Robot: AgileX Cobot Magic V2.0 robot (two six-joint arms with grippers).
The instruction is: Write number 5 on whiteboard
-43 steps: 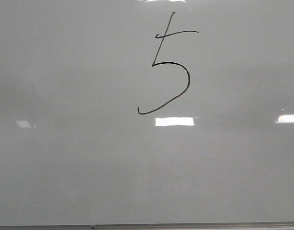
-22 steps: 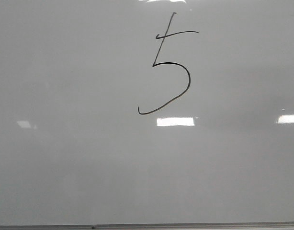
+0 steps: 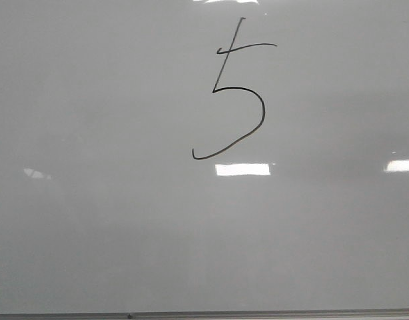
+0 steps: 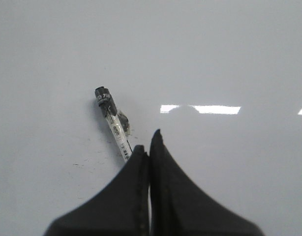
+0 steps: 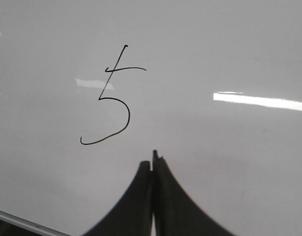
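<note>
Front view shows the number 5 (image 3: 230, 93) drawn in thin black line on the upper middle of the whiteboard (image 3: 91, 233). Seen from its wrist, the right tool (image 5: 153, 160) is closed and empty, the number 5 (image 5: 109, 101) just beyond its tips. The left tool (image 4: 147, 145) is closed and empty just short of a marker (image 4: 111, 120), whose dark end points away from it against the whiteboard (image 4: 239, 49).

The front view looks forward and down onto the whiteboard (image 3: 91, 233), close enough that the board fills the picture, with only its frame edge showing along the bottom. The right wrist view looks past the right pincer (image 5: 153, 160) at the same board and shares the number 5 (image 3: 232, 93) with the front view, here smaller and slanted. The left wrist view sits near the board behind the left pincer (image 4: 149, 142), showing a marker (image 4: 111, 118) seen in neither other view.
</note>
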